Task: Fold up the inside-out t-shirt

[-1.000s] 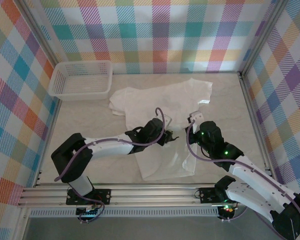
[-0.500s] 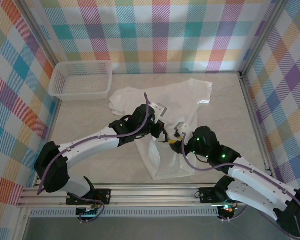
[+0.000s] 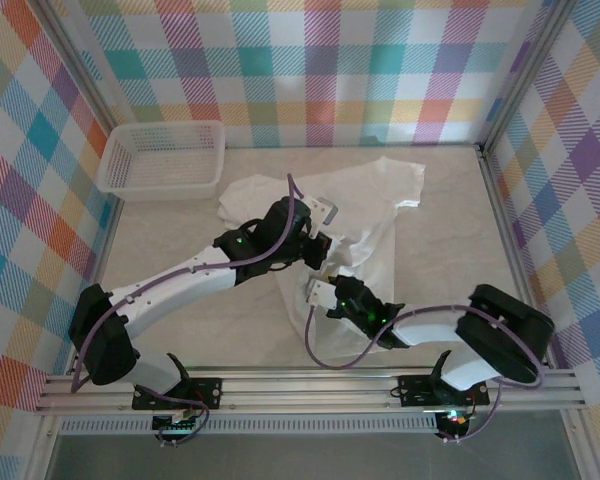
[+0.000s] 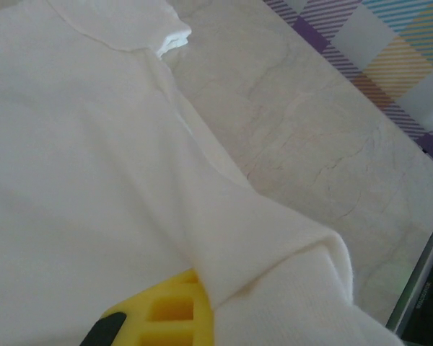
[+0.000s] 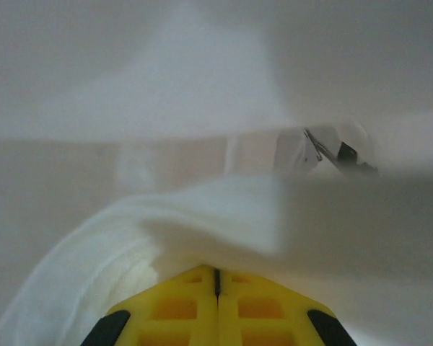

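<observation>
The inside-out t-shirt (image 3: 372,200) lies white and crumpled in the middle of the table, its near part bunched up between the two arms. My left gripper (image 3: 325,258) reaches in from the left, shut on a fold of the shirt. In the left wrist view that fold (image 4: 260,245) drapes over one yellow finger (image 4: 166,317). My right gripper (image 3: 328,291) sits just in front of it, low over the near part of the shirt. In the right wrist view its yellow jaws (image 5: 216,277) are pressed together, with bunched shirt fabric (image 5: 202,209) at their tips.
A white mesh basket (image 3: 160,160) stands at the back left corner. Bare marble table (image 3: 180,240) stretches left of the shirt and to its right (image 4: 310,144). Checked walls (image 3: 310,60) enclose three sides, and a metal rail (image 3: 280,385) runs along the near edge.
The right arm swung left and toward the near edge, opened, then shut on the shirt. The left gripper shut and shifted slightly toward the back. The shirt's near part bunched narrower.
</observation>
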